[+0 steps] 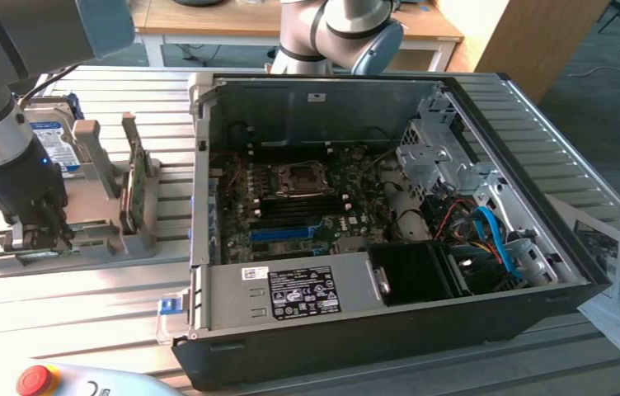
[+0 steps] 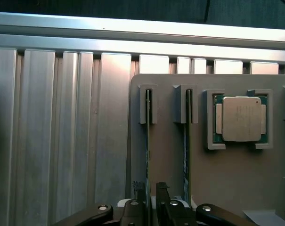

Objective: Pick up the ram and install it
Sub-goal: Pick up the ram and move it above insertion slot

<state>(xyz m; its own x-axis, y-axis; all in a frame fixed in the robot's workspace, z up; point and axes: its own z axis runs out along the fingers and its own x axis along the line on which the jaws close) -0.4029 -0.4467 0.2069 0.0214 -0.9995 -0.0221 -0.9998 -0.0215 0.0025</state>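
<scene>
1. Wrist view: the ram (image 2: pixel 148 136) stands on its edge in a slot of the gray holder (image 2: pixel 227 174).
2. The gripper (image 2: pixel 150 187) is at the ram's end. Its fingers (image 2: pixel 162 197) are a little apart, one on each side, not squeezing.
3. Exterior view: the gripper (image 1: pixel 37 239) is down at the holder (image 1: pixel 101 238), beside the open computer (image 1: pixel 288 351).

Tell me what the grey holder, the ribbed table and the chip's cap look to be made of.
Grey holder: matte, even grey with moulded slots and pockets, so probably plastic.
Ribbed table: bright grooved slats that throw back glare, most likely bare aluminium.
Chip's cap: a dull silvery plate seated on a green board, seemingly brushed metal.
</scene>
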